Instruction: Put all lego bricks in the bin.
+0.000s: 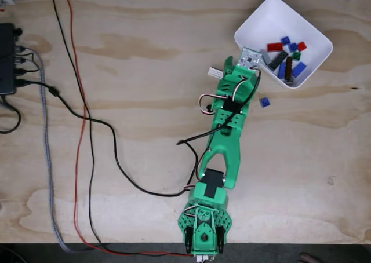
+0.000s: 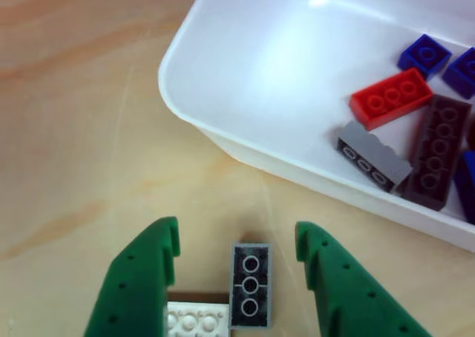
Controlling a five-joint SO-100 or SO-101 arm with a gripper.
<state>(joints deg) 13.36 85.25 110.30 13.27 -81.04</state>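
Most lego bricks [image 1: 287, 57] already in bin [image 1: 261, 21]. Left on desk [image 1: 133, 72]: grey brick [image 2: 250, 285] between spread gripper [image 2: 236, 249] jaws, white plate [image 2: 197, 321] at its 9 o'clock, blue brick [image 1: 264, 102].

A hobby workshop or maker's bench: a bare plywood counter [image 1: 145, 72], loose red and black cables [image 1: 81, 130] trailing down the left of the frame, a black hub [image 1: 7, 59] at the left edge, and a green 3D-printed arm [image 1: 223, 141].
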